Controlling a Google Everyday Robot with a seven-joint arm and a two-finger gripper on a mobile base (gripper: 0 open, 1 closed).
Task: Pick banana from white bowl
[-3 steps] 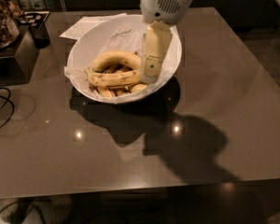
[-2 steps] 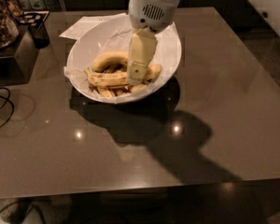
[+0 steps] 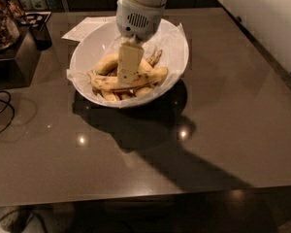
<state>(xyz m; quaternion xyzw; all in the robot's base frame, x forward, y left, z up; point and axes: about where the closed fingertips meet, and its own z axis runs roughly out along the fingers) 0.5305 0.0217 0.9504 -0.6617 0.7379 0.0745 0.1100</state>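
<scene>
Inside white bowl [image 3: 87, 50], end effector [image 3: 128, 80] over banana [image 3: 153, 76] middle, grip state cannot be told

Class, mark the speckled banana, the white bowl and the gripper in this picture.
banana [image 3: 105, 82], camera view, its speckled left half.
white bowl [image 3: 184, 52], camera view, bare right rim.
gripper [image 3: 129, 76], camera view, lower end, down in the bowl over the banana.

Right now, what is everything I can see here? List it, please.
table: one, dark brown, fills the view
white bowl: one, white, paper-lined, table's far side
banana: one, speckled yellow, across the bowl
arched banana: one, yellow, behind it
banana pieces: several, yellow, bowl's near side
paper sheet: one, white, behind bowl
cable: one, black, at the left
arm: one, white, above bowl
gripper: one, cream, in the bowl over the banana
</scene>
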